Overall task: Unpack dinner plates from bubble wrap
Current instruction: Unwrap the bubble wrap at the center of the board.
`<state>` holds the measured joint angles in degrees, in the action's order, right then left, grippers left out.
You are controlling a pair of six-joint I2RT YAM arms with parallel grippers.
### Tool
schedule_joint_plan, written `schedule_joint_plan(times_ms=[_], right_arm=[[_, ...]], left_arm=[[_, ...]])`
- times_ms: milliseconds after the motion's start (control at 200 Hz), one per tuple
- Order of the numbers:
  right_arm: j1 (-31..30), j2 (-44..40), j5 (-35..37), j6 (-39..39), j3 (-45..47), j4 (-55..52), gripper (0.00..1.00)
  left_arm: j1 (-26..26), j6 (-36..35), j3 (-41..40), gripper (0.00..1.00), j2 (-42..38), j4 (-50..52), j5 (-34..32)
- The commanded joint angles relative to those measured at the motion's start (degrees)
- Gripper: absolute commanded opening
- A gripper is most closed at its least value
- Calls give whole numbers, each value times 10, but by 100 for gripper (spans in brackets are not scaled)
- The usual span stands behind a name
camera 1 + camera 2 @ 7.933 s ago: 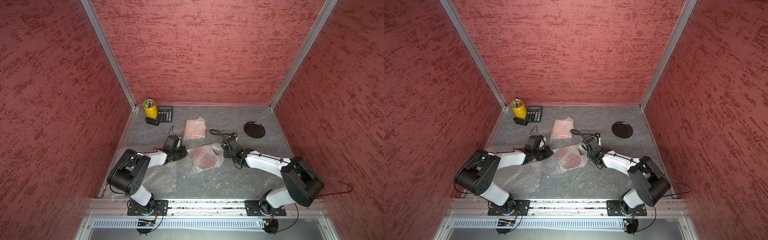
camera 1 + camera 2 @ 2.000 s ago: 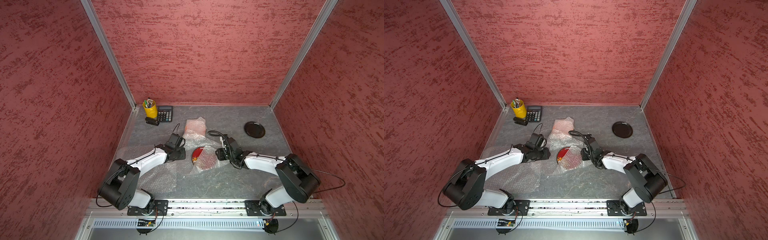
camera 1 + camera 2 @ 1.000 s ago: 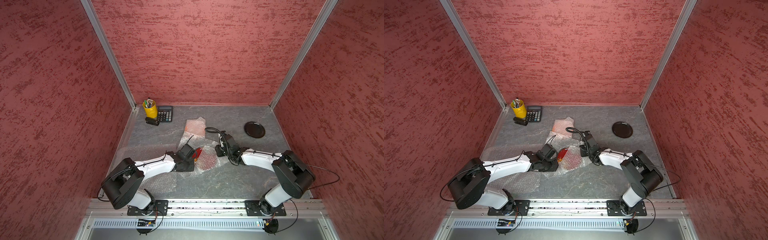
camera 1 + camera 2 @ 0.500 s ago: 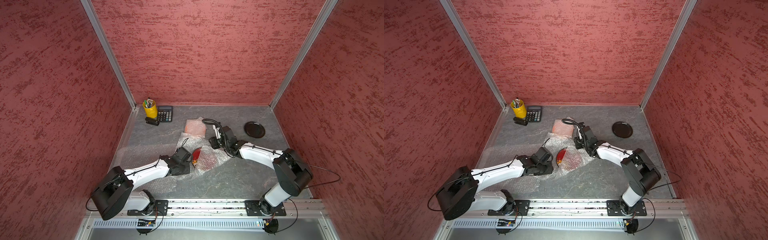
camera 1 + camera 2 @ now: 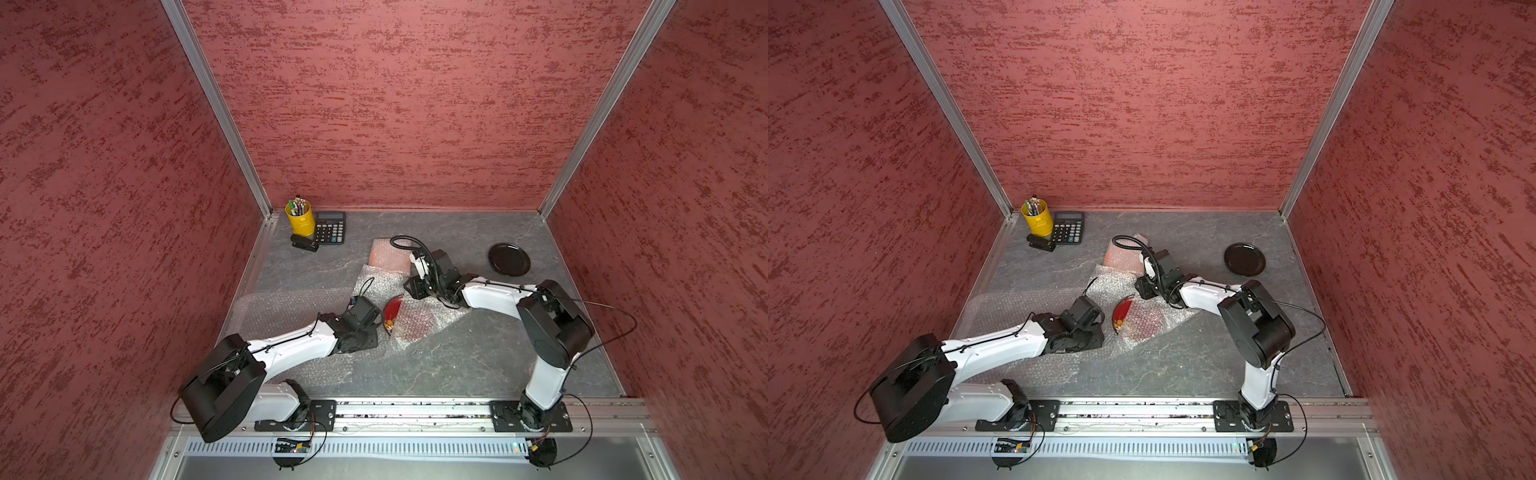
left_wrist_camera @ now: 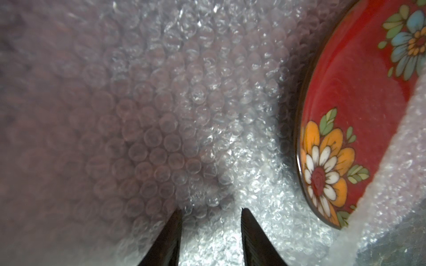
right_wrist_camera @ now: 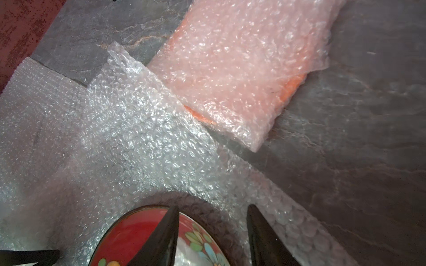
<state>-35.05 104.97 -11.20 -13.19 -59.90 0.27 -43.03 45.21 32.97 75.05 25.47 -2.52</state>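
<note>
A few seconds back the red plate (image 5: 390, 312) lay all hidden under the bubble wrap (image 5: 417, 328). Now one side of it peeks out, flowers and all, while a flap of wrap covers the rest. The left gripper (image 6: 211, 210) has come in close beside the bare edge. Its jaws are apart and hold nothing; only wrap lies under them. The right gripper (image 7: 213, 207) has pulled back toward the far side and hangs over the plate's far edge, jaws apart too and empty. I think the wrap was let go so the arms can get a new hold and pull off the last flap. The orange plate (image 5: 388, 259) sits just behind, all wrapped up, waiting its turn. The black plate (image 5: 509, 259) lies bare on the table (image 5: 457, 365), well off to the side, done.
</note>
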Motion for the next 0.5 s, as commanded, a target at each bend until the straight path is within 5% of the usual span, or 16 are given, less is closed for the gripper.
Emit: schedule_joint_plan(times_ms=[0,200,496], right_arm=[[-3,12,-15,9,-19,-9,48],[-4,20,-16,12,-16,-19,38],[-8,9,-31,12,-3,-18,47]], left_arm=[[3,-1,-3,44,9,-5,-9],[3,-3,0,43,6,-3,-6],[5,-5,-2,43,-12,5,-15]])
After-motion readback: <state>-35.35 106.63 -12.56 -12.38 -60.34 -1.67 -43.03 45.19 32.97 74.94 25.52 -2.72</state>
